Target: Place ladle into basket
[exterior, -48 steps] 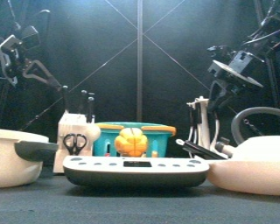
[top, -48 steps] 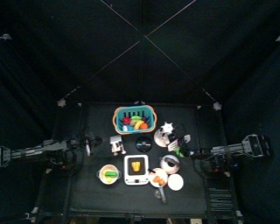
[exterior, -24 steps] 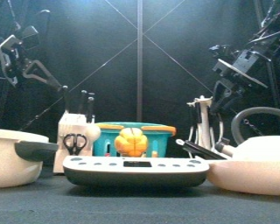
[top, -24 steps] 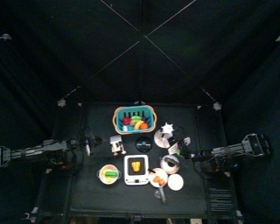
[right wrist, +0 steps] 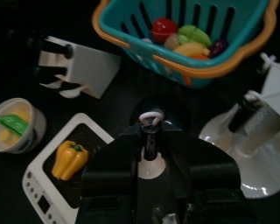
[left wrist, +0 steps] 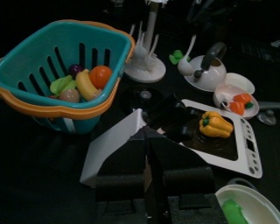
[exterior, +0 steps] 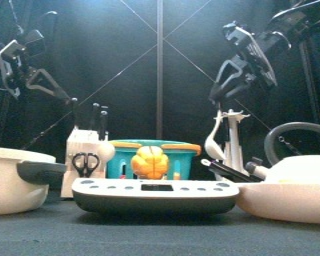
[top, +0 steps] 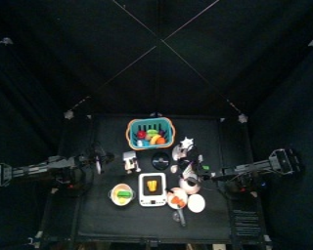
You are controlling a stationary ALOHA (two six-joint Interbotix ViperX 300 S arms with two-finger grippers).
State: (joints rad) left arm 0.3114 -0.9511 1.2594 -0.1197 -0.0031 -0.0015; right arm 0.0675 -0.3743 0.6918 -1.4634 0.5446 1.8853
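The ladle (right wrist: 152, 115) is not in the basket (right wrist: 240, 52) yet. The right gripper (right wrist: 150, 131) looks closed down narrow on a slim dark handle, and the pale ringed end pokes out just past the tips. I judge that this is the ladle's handle, and its bowl hangs in view below the gripper. The pick-up therefore seems done. The carry over the rim and the release are left.

In the top view the gripper sits on the near side of the basket, well apart from it and off toward the right arm's side. In the front view it hangs just above the top of the utensil rack.

The basket already holds a tomato, a green vegetable and other produce, so the free room is at the end away from those.

Between gripper and basket stands a white utensil rack (right wrist: 266, 109), with a white knife block (right wrist: 80, 66) off to the left, both near the basket's front wall. Nearer than these are a scale (right wrist: 52, 185) with a yellow pepper (right wrist: 67, 159) on it and a bowl (right wrist: 15, 122). The rack's upright posts are the likeliest snag on a low path.

The left gripper (top: 99, 162) rests beside the knife block. It is closed.
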